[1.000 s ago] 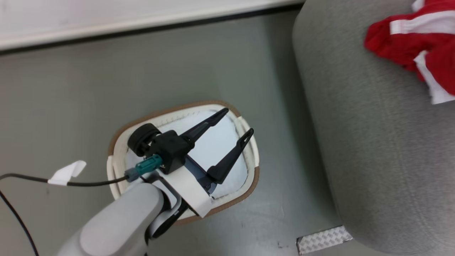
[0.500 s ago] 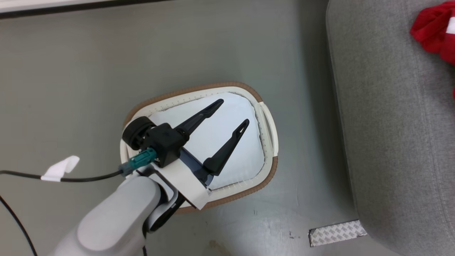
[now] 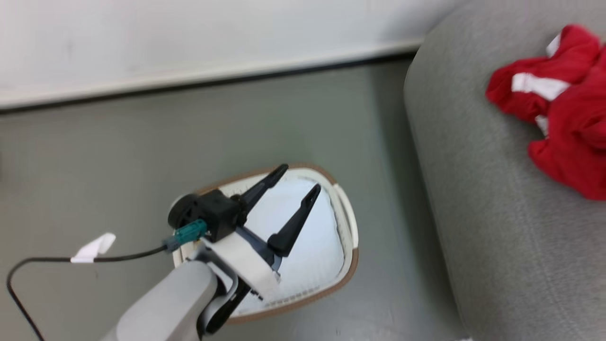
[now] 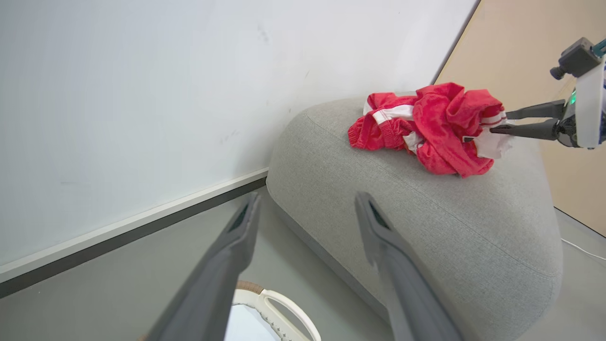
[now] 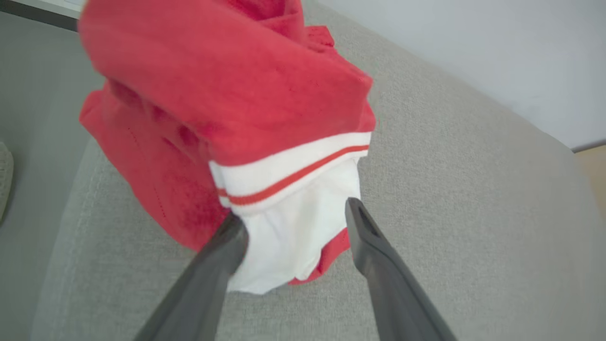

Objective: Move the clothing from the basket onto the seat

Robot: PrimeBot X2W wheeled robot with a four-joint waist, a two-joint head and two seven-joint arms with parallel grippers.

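Note:
The clothing (image 3: 563, 128) is a crumpled red heap with white panels, lying on the grey seat (image 3: 497, 213). Seen from the right wrist, my right gripper (image 5: 294, 213) is open, its fingers either side of a white panel of the clothing (image 5: 227, 94) that rests on the seat (image 5: 450, 189). The left wrist view shows that right gripper (image 4: 497, 123) at the heap's (image 4: 435, 123) right end. My left gripper (image 3: 299, 178) hangs open above the basket (image 3: 348, 227), whose pale lining (image 3: 312, 255) shows no red fabric. Those left fingers (image 4: 307, 201) are spread, with the basket rim (image 4: 279, 303) below.
A white wall with a dark baseboard (image 3: 189, 83) runs behind the grey floor (image 3: 118, 151). A black cable with a white tag (image 3: 92, 247) trails from my left wrist. A beige panel (image 4: 535, 28) stands beyond the seat (image 4: 426, 227), and a thin white cable (image 4: 582, 248) lies on the floor.
The head camera has shifted, so the whole picture has moved. My left gripper stays open over the basket. The red heap on the seat has changed shape.

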